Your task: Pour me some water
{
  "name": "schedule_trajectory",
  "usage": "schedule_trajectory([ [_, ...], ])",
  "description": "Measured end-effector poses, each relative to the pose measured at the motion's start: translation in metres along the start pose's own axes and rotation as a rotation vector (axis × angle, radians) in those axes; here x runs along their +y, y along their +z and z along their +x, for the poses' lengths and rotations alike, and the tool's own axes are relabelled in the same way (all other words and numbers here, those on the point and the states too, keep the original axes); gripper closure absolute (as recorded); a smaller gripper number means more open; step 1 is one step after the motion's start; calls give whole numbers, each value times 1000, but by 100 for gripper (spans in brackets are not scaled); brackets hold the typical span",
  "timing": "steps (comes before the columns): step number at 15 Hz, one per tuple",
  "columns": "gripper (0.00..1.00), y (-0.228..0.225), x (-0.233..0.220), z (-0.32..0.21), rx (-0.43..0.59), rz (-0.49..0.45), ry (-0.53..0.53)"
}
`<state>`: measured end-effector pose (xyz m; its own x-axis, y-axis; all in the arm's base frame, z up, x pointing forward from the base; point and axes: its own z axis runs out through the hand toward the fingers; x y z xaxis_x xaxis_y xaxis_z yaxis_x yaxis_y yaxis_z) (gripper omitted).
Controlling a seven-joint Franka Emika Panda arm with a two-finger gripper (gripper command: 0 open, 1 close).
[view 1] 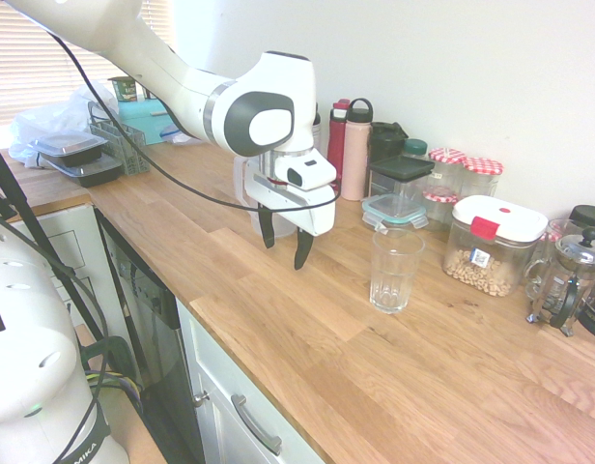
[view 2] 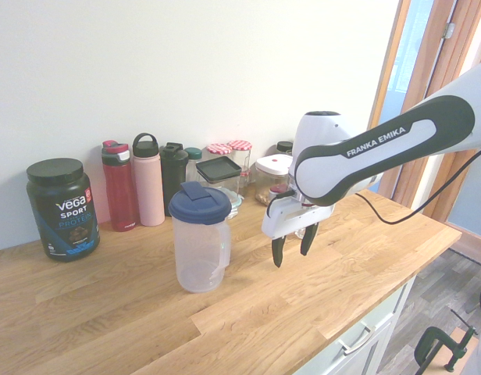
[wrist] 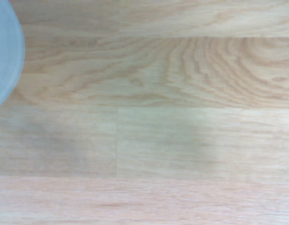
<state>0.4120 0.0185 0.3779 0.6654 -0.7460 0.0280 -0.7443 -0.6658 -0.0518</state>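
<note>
**Hovering over bare wood, claw spread and empty**

Looking across the wooden countertop [view 1: 307,329], we find the white arm's black-fingered claw [view 1: 284,244] pointing straight down with its two fingers spread apart and nothing between them; it hangs above the boards, clear of them, touching no object. In the second exterior view we see the same claw [view 2: 292,245] with the same gap between its fingers.

We place the translucent plastic pitcher with the dark blue lid [view 2: 200,238] upright on the counter, near the claw but apart from it; in the second exterior view it stands to the claw's left, with a strip of bare wood between them; in the first exterior view the arm covers nearly all of it. In the wrist view we catch only a pale, blurred curve at the edge [wrist: 4,51], which may be the pitcher, though we cannot say for sure; the rest of that view is wood grain.

We see the clear ribbed drinking glass [view 1: 395,270] upright on the claw's other side, near it and not touching; it looks empty.

Along the wall behind we note a red bottle [view 2: 119,186], a pink bottle with a black cap [view 2: 147,181], a black protein tub [view 2: 62,208], and a clear storage box with a white lid [view 1: 494,244].
</note>
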Motion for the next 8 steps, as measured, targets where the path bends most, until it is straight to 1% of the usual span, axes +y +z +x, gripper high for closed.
schedule_trajectory([
  [4, 0, -11, -4, -9, -3, 3, -16],
  [6, 0, -41, -8, -34, 24, 23, -32],
  [8, 0, -78, -15, -79, 61, 65, -66],
])
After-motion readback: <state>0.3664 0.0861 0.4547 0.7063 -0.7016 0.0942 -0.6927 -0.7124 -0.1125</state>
